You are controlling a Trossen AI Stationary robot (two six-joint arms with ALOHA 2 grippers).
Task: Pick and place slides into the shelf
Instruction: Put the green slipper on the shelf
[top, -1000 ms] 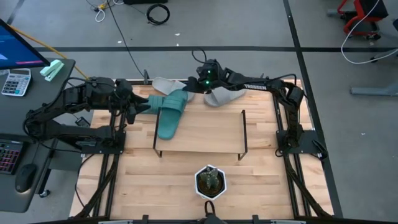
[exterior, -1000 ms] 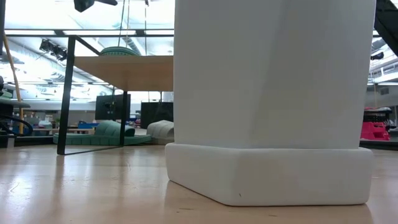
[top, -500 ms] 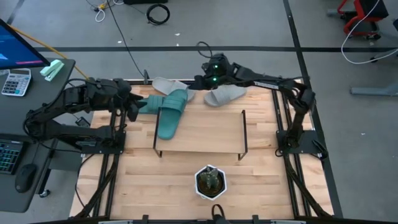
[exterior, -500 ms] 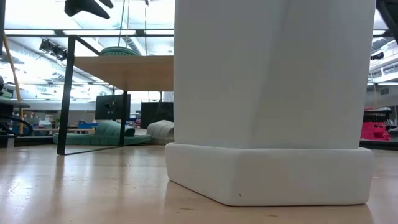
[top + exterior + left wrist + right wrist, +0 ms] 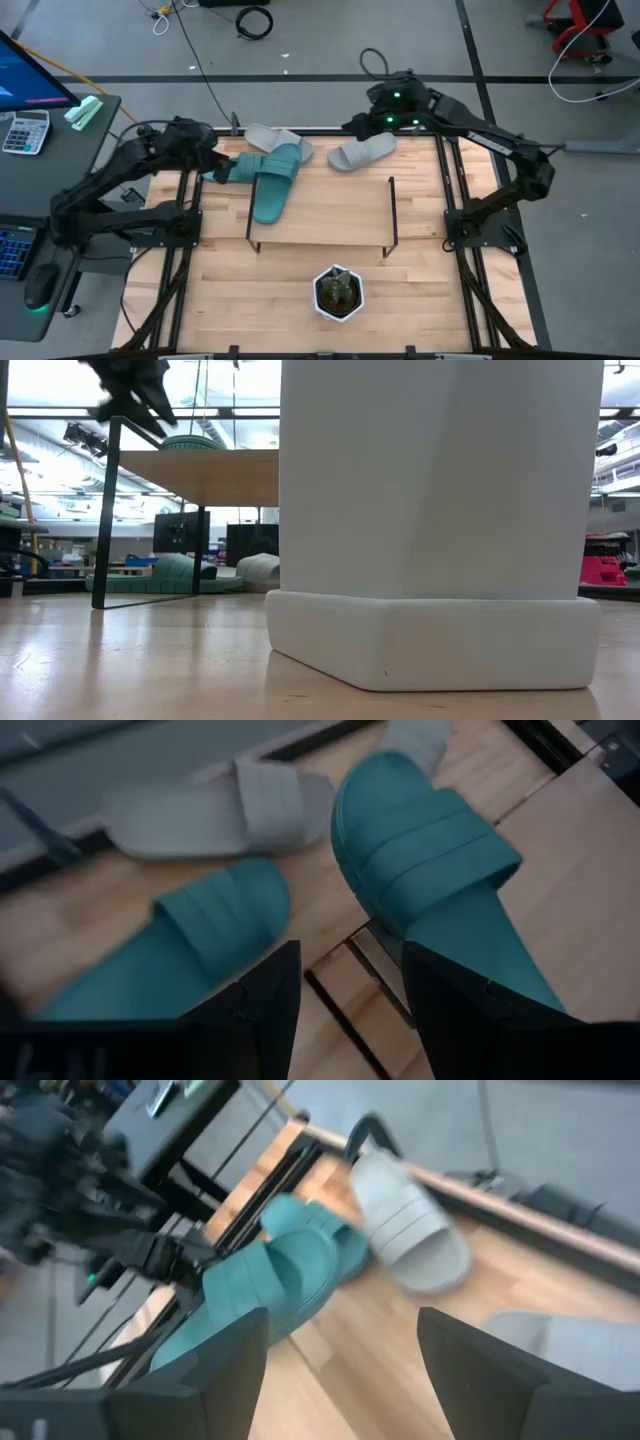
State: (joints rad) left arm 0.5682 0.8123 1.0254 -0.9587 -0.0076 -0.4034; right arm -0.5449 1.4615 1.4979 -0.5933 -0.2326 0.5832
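One teal slide (image 5: 274,185) lies sole-down on the left end of the shelf (image 5: 335,210), its strap end reaching past the far edge. The other teal slide (image 5: 238,168) lies on the table beside it. One grey slide (image 5: 268,138) rests near the far edge, and the second grey slide (image 5: 362,152) lies beyond the shelf. My left gripper (image 5: 212,164) hangs open just left of the table-level teal slide (image 5: 190,945). My right gripper (image 5: 366,122) is open, off past the second grey slide (image 5: 570,1335). Neither touches anything.
A white pot with a plant (image 5: 338,292) stands near the table's near edge and fills most of the low view (image 5: 430,520). A desk with a calculator (image 5: 25,130) is left of the table. Bare board (image 5: 340,215) spans the shelf's middle and right.
My right gripper has swung away from the grey slides toward the table's far right corner, and its arm has left the low view's top right. My left gripper has drawn back a little toward the table's left edge. The slides have stayed put.
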